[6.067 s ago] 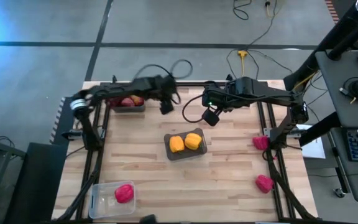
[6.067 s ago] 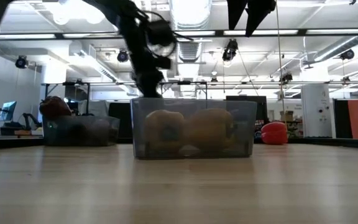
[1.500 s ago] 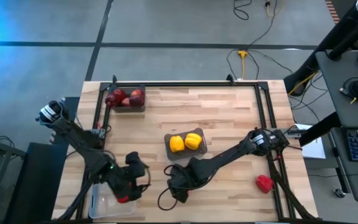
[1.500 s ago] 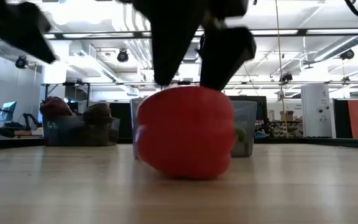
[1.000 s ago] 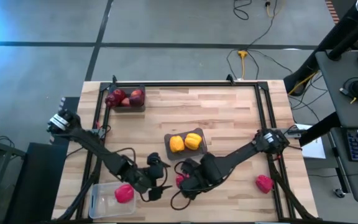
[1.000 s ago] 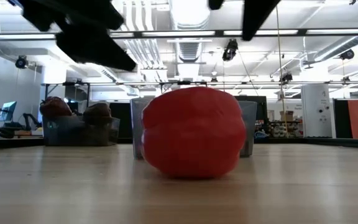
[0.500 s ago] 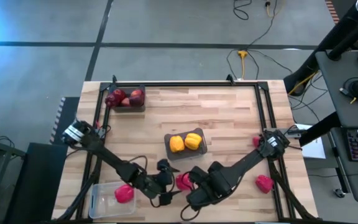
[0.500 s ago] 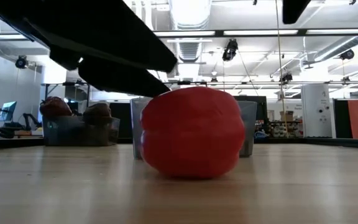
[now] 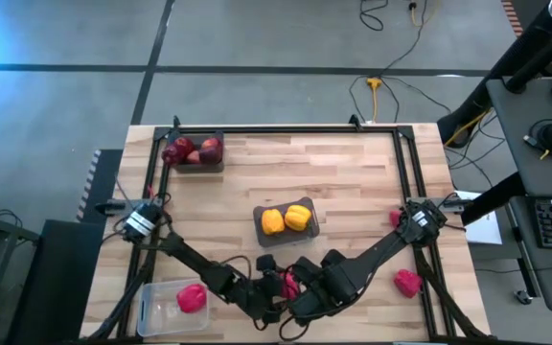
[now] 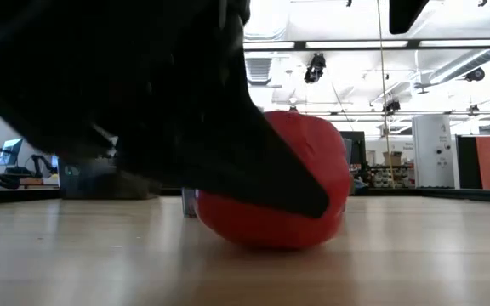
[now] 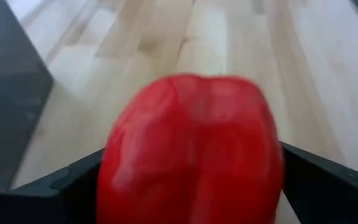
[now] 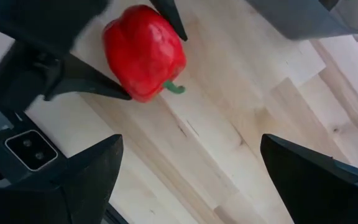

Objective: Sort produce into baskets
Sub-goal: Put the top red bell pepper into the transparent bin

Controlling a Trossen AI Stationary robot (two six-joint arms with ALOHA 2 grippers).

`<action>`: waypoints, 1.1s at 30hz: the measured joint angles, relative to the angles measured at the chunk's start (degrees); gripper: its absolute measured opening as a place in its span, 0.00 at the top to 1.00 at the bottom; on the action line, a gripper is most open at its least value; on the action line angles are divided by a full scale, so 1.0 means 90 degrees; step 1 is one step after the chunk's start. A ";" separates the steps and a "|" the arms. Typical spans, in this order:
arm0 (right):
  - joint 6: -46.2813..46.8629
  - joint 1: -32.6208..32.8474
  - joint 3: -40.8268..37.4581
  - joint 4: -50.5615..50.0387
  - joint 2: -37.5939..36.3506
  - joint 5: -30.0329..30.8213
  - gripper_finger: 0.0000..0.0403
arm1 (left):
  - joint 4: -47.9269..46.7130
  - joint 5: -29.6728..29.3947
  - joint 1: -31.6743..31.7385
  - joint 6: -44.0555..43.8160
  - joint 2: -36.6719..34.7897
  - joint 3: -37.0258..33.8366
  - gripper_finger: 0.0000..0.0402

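A red bell pepper (image 9: 287,280) lies on its side on the table near the front edge, its green stem (image 12: 174,88) showing. My left gripper (image 9: 278,286) has come in low from the left and is still open around the pepper (image 11: 191,143). My right gripper (image 12: 197,180) hovers open just to the right and above, with nothing between its fingers. Three baskets stand on the table. A dark one (image 9: 195,165) at the far left holds apples. A dark one (image 9: 263,234) in the middle holds two yellow peppers. A clear one (image 9: 156,305) at the near left holds a red pepper. My left gripper has the red pepper between its two fingers (image 12: 92,87), one on each of two opposite sides (image 11: 112,180). The fingers come low and slanting down from the table's left. The pepper's underside (image 10: 270,242) rests on the table.
Two more red peppers lie by the right frame rail, one (image 9: 407,282) near and one (image 9: 396,218) farther back. A black frame (image 9: 286,129) runs round the table. Bare wood lies between the baskets.
My left gripper has come down and toward the near edge, from near the apple basket to the red pepper, and its fingers now stand at both sides of it. The pepper has shifted slightly on the table. My right gripper has moved far toward the near edge.
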 joint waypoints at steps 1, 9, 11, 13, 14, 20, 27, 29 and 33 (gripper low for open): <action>0.0015 0.0011 0.0000 0.0012 0.0002 0.0000 0.08 | -0.0076 0.0000 0.0000 -0.0083 0.0030 0.0028 0.08; 0.0146 0.0042 0.0000 0.0042 0.0002 0.0032 0.08 | -0.1842 0.0012 -0.0043 -0.0695 -0.0381 0.0369 0.26; 0.0179 0.0041 0.0000 0.0140 0.0004 0.0056 0.08 | -0.2608 -0.0061 -0.0141 -0.0823 -0.0661 0.0504 0.26; 0.0177 0.0030 0.0000 0.0307 0.0008 0.0107 0.08 | -0.3249 -0.0233 -0.0352 -0.0822 -0.1037 0.0552 0.26; 0.0173 0.0028 0.0000 0.0390 0.0010 0.0183 0.08 | -0.3591 -0.0308 -0.0500 -0.0853 -0.1250 0.0570 0.26; -0.0190 -0.0035 -0.0002 0.0935 0.0011 0.0959 0.08 | -0.6271 -0.0352 -0.1751 -0.2404 -0.2579 0.0456 0.26; -0.0690 -0.0385 -0.0002 0.1489 0.0015 0.1722 0.08 | -0.7733 0.1013 -0.3450 -0.4939 -0.3645 -0.0005 0.26; -0.0830 -0.0471 -0.0002 0.1628 0.0015 0.1739 0.08 | -0.7732 0.1569 -0.3893 -0.5383 -0.3745 -0.0171 0.26; -0.1104 -0.0571 -0.0002 0.1788 0.0017 0.1736 0.08 | -0.7857 0.2123 -0.4528 -0.5994 -0.3771 -0.0597 0.26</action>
